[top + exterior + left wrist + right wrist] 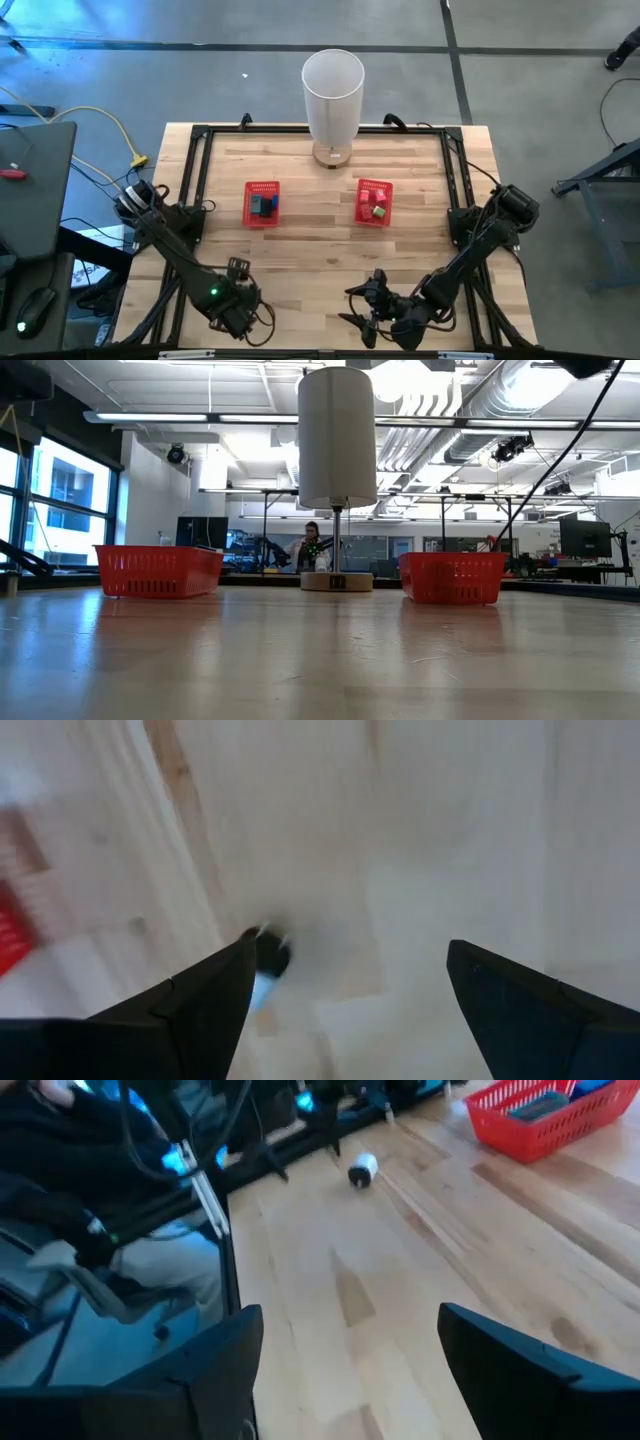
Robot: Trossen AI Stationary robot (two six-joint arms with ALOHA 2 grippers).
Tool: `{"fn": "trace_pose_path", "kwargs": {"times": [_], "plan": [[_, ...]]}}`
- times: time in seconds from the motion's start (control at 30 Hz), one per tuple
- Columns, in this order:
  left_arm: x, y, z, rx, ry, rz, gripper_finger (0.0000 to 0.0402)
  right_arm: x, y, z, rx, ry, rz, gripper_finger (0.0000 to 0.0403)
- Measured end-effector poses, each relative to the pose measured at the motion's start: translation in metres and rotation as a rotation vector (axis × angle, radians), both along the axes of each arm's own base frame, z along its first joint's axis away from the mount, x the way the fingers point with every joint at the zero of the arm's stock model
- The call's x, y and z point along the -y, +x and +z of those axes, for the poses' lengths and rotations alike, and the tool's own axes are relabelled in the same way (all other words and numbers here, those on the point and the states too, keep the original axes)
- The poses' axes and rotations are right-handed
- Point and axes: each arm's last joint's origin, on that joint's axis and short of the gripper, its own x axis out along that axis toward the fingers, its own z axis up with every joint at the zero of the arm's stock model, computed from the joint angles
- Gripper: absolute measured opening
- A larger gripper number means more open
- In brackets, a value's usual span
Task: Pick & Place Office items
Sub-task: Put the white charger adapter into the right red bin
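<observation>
Left gripper (232,312) low over the near left part of the table (320,250), fingers apart, nothing between them; a small black-and-white item (268,960) lies on the wood just beside one finger. Right gripper (368,318) near the front edge right of centre, fingers also spread and empty. Other office items sit in the two red baskets: blue and dark pieces in the left basket (263,203), red and green pieces in the right basket (374,201). A tall white cylinder (332,100) stands at the far edge between them.
</observation>
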Motion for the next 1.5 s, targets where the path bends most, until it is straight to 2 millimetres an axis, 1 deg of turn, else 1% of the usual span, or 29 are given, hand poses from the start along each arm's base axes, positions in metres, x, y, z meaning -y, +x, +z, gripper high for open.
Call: {"fn": "trace_pose_path", "kwargs": {"times": [0.1, 0.23, 0.47, 0.6, 0.73, 0.9, 1.03, 1.27, 1.5], "plan": [[0.0, -0.006, -0.002, 0.001, 0.061, -0.067, 0.0317, -0.001, 0.001, -0.001, 0.003, 0.008, 0.001, 0.029], [-0.008, -0.011, -0.009, 0.003, 0.171, -0.042, 0.0317, -0.001, 0.004, -0.005, 0.006, 0.006, -0.003, 0.029], [-0.031, -0.021, -0.038, -0.13, 0.26, -0.012, 0.0317, 0.001, 0.006, -0.004, 0.001, 0.011, 0.009, 0.029], [-0.04, -0.023, -0.048, -0.163, 0.288, 0.002, 0.0317, 0.001, 0.006, -0.005, -0.005, -0.004, 0.016, 0.029], [-0.044, -0.022, -0.05, -0.168, 0.296, 0.014, 0.0317, 0.001, 0.006, -0.005, -0.007, -0.01, 0.018, 0.029], [-0.047, -0.02, -0.053, -0.18, 0.296, -0.045, 0.0317, 0.001, 0.006, -0.005, -0.009, -0.013, 0.019, 0.029], [-0.045, -0.016, -0.054, -0.144, 0.259, -0.049, 0.0316, 0.001, 0.005, -0.006, -0.017, -0.017, 0.022, 0.029], [-0.041, -0.012, -0.055, -0.12, 0.219, -0.142, 0.0317, 0.001, 0.005, -0.006, -0.021, -0.011, 0.022, 0.029], [-0.039, -0.011, -0.056, -0.118, 0.185, -0.155, 0.0317, -0.001, 0.003, -0.006, -0.02, -0.009, 0.03, 0.029]]}}
